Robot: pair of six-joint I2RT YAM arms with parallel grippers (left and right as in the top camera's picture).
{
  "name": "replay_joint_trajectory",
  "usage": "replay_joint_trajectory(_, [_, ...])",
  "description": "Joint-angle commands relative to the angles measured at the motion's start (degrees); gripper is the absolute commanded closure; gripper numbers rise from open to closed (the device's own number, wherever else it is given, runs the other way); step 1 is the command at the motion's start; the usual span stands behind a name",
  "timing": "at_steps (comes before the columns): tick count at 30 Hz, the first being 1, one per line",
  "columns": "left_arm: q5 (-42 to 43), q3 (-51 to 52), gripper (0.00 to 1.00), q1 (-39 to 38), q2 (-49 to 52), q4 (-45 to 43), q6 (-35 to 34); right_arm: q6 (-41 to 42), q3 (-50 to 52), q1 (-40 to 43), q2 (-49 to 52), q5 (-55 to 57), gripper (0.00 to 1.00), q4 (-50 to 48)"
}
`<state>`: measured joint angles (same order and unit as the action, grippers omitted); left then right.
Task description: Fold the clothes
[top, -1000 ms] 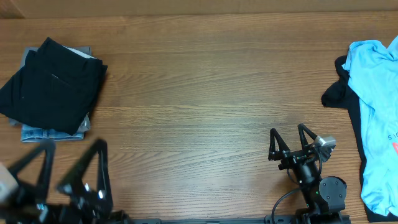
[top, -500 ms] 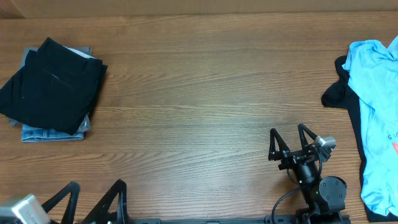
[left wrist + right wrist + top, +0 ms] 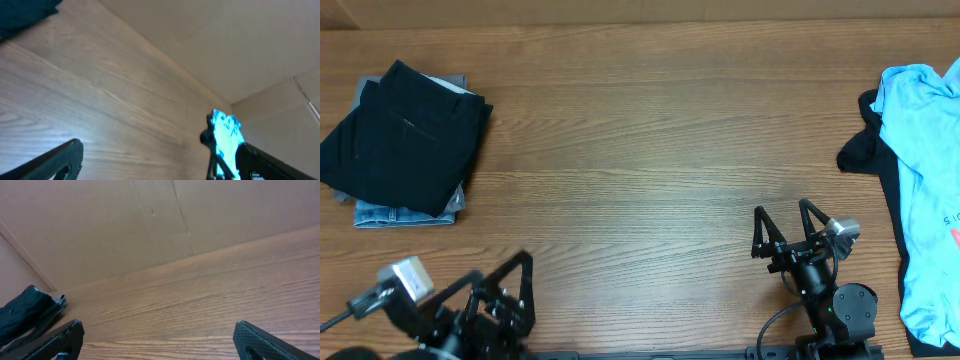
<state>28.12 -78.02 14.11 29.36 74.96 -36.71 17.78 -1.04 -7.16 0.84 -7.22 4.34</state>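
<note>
1. Tabletop (image 3: 640,150): brown wood grain, bare across its middle.
2. T-shirt (image 3: 925,190): light blue, spread unfolded along the right edge and running off it, with small print near its lower part.
3. Black piece (image 3: 405,140): folded, at the left edge toward the far corner, top of a stack and turned slightly askew.
4. Dark garment (image 3: 855,150): lies under the T-shirt, with a lobe showing at the shirt's left side.
5. Denim (image 3: 390,215): bottom of the left stack, a strip showing at its near side.
6. Grey piece (image 3: 445,82): in the same stack, a sliver showing at its far side.
7. Left gripper (image 3: 500,275): near-left corner, fingers spread wide, grasping nothing.
8. Right gripper (image 3: 782,210): by the near edge, right of centre, fingers spread wide, likewise empty, well apart from the T-shirt.
</note>
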Motion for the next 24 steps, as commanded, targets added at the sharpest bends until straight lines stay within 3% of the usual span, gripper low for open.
replay_joint_trajectory(1, [-5.73,9.86,0.0,-1.29,-4.92,-5.16,-7.39,0.07,0.59,-0.17,-0.68,0.35,0.0,-0.2])
replay_joint_trajectory(9, [-19.39,29.4,0.0,-4.44,-12.17,-16.39,-15.87,0.07,0.59,-0.17,-0.68,0.35,0.0,-0.2])
replay_joint_trajectory(18, [-20.22,49.42,0.0,-6.43,-18.45,-39.65,-16.24,0.07,0.59,-0.17,-0.68,0.35,0.0,-0.2])
replay_joint_trajectory(24, [-25.46,58.77,0.0,-10.54,-22.45,-55.76,-16.04,0.07,0.59,-0.17,-0.68,0.35,0.0,-0.2])
